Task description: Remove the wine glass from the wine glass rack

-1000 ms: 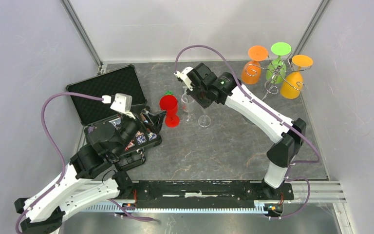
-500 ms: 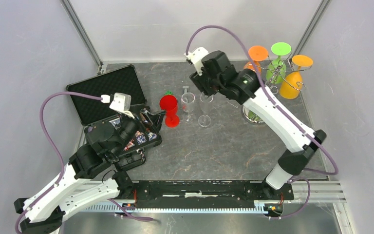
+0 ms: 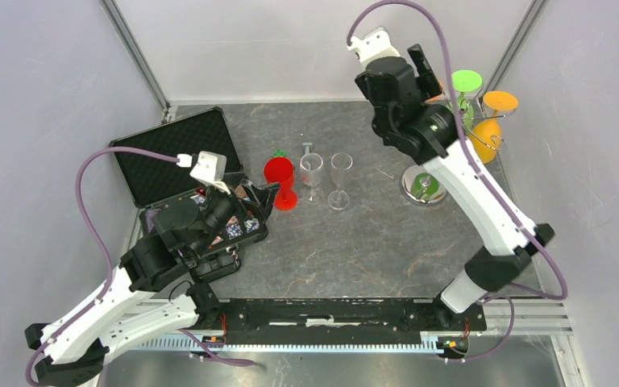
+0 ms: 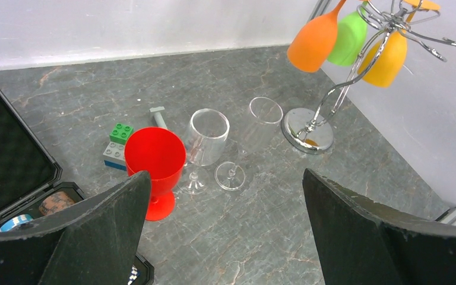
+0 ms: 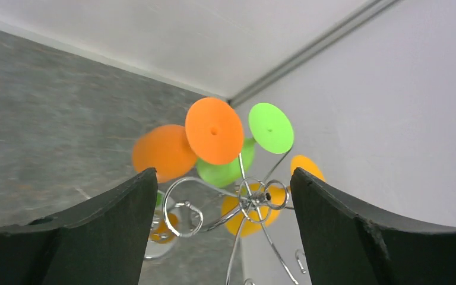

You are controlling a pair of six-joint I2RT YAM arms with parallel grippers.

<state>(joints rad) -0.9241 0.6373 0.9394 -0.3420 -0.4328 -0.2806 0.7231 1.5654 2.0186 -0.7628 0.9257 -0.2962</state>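
Top, right jaws: raised at the far-left side of the rack (image 3: 423, 187); the arm hides the rack's left part.
Top, rack: upright at the far right of the desk (image 3: 346, 242), its round base showing beside the arm. The green glass (image 3: 465, 81) and amber glass (image 3: 484, 139) hang upside down just right of the jaws.
Top, left jaws: high over the open black case (image 3: 179, 153), pointed toward the red glass (image 3: 279, 172).
Top, around: two clear glasses (image 3: 312, 167) stand just right of the red one, well apart from the rack.

Left wrist, jaws: spread wide, nothing between them.
Left wrist, ahead: the red glass (image 4: 154, 157) is nearest the left jaw, with a brick (image 4: 117, 145) and a grey peg (image 4: 158, 117) behind it; the clear glasses are mid-gap.
Left wrist, rack: far ahead toward the right jaw, with the orange glass (image 4: 314, 41), green and amber bowls hanging mouth-down from its curled arms.

Right wrist, jaws: spread, gripping nothing.
Right wrist, rack: the wire hub (image 5: 258, 196) lies low in the gap, nearer the right jaw.
Right wrist, orange glass: its foot (image 5: 214, 130) faces the camera mid-gap, ahead of the jaws and untouched; its bowl leans toward the left jaw.
Right wrist, in the way: the green foot (image 5: 271, 127) is just right of the orange one, amber shows behind the hub, and a curled wire arm loops near the left jaw.
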